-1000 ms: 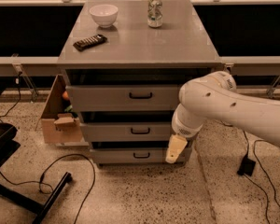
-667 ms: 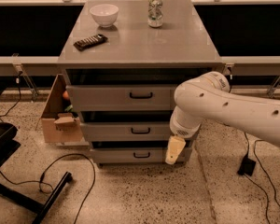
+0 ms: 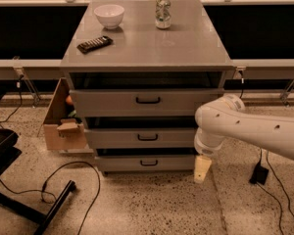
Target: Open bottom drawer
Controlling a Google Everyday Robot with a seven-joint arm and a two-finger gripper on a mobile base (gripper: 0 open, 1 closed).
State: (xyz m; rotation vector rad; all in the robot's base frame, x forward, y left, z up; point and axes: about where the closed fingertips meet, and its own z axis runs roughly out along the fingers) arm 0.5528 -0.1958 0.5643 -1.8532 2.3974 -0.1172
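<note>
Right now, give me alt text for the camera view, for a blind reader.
A white robot arm reaches in from the right, its pincer hanging by the right end of the bottom drawer of a grey cabinet, clear of the drawer's central handle. A bowl, can and snack bar sit on top; a cardboard box stands beside it.

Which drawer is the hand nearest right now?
The bottom drawer, the lowest and shallowest front; the hand hangs just off its right end, below the middle drawer.
</note>
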